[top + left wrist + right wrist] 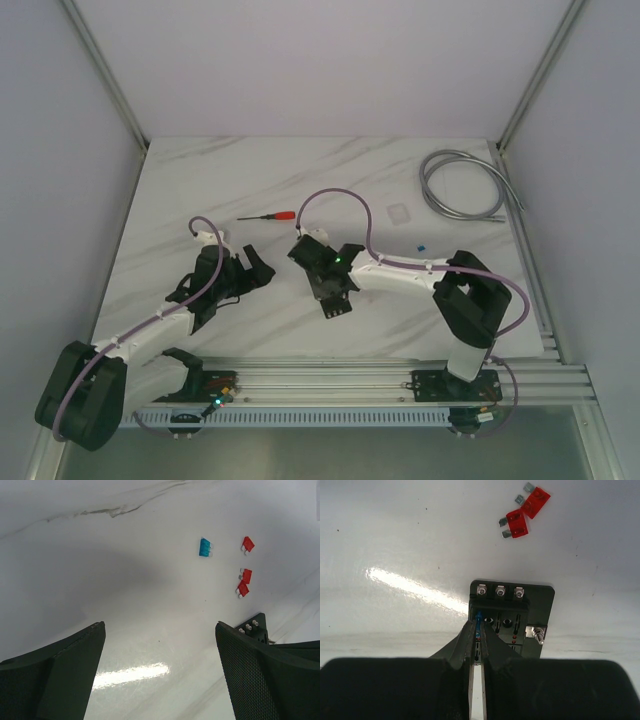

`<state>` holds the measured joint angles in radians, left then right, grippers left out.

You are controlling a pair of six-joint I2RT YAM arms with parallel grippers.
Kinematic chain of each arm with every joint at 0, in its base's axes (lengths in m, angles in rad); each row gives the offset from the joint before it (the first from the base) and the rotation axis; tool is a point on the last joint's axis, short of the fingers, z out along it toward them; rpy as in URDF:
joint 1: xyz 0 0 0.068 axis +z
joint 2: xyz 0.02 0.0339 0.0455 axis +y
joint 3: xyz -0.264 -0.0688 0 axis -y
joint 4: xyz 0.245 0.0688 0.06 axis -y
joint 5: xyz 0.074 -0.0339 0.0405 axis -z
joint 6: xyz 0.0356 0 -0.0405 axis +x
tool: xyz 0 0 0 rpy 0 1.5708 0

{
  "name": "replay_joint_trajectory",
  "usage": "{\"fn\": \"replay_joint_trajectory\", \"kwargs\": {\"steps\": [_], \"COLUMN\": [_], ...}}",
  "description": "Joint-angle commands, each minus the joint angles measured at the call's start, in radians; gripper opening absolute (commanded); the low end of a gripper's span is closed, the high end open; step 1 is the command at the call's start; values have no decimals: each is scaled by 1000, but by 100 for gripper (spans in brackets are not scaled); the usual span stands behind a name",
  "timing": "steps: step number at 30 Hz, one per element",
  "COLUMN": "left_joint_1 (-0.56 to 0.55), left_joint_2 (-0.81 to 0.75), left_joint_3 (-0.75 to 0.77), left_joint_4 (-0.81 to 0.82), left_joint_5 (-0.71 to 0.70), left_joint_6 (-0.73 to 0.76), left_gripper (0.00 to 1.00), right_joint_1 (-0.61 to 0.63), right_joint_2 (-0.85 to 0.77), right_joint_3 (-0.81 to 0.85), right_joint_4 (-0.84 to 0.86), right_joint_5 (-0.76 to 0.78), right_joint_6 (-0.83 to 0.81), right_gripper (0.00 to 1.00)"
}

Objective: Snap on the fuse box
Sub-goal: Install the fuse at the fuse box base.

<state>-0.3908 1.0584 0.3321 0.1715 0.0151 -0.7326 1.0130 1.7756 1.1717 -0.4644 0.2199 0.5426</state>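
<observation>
Fuse box (530,605) lay on the white table (395,540), its far part hidden behind the right gripper (478,629), which pinched a tiny blue fuse (478,616) over it. Well away from loose red fuses (245,575), the left gripper (160,630) gaped wide.

A coiled grey metal hose (425,185) is crowding my upper-right corner; a thin red-handled screwdriver (268,216) is barring upper centre.

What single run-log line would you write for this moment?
right gripper: shut on blue fuse at fuse box | left gripper: open, empty
</observation>
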Motion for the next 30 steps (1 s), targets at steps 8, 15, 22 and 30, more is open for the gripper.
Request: {"fn": "replay_joint_trajectory", "kwargs": {"steps": [8,15,22,30], "left_joint_1": [7,7,7,7], "left_joint_2": [-14,-14,-21,-20], "left_joint_3": [-19,-21,-25,-23], "left_joint_4": [17,17,17,16], "left_joint_5": [8,6,10,22], "left_joint_6": [-11,-14,-16,-23], "left_gripper": [100,100,100,100], "right_joint_1": [-44,-64,-38,-30], "right_joint_2": [120,135,238,200], "right_joint_3": [-132,-136,-53,-49], "right_joint_4": [-109,-120,-142,-119], "right_joint_5": [-20,-27,-20,-29], "right_joint_6": [4,-26,-44,-49], "right_gripper": [0,0,0,0]}}
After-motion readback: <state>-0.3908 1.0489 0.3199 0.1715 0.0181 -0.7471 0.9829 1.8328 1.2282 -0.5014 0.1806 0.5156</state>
